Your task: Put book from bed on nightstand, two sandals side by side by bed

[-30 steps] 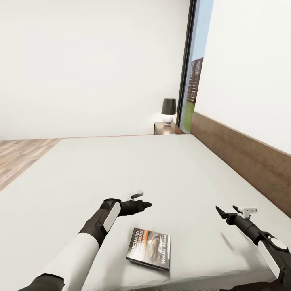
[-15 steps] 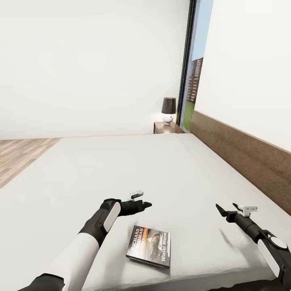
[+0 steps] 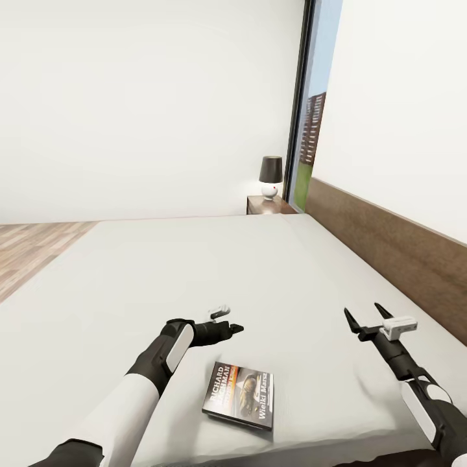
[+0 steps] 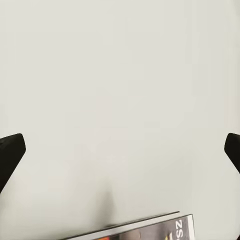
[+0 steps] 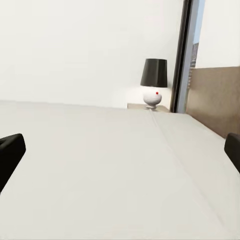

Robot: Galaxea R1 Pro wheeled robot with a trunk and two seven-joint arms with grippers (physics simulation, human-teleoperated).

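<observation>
A lamp (image 3: 270,177) with a dark shade and a round white base stands on a nightstand right at the far edge of the bed (image 3: 194,279). Outside, past it, a brick building (image 3: 313,130) rises above green grass (image 3: 298,188).

off-white bed (image 3: 194,272), dark orange-banded book (image 3: 239,395), black-shaded lamp (image 3: 270,176)

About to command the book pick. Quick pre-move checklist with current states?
1. Book lying flat on the bed, cover up, nothing on it: ok.
2. Left tool open and empty: ok, its fingertips sit far apart in the left wrist view.
3. Left tool lined up over the book: not ok, it sits beyond the book's far edge.
4. Right tool open, off to the side of the book: ok.
5. Nightstand has free top space: cannot tell, a lamp stands on it and it is far off.
</observation>
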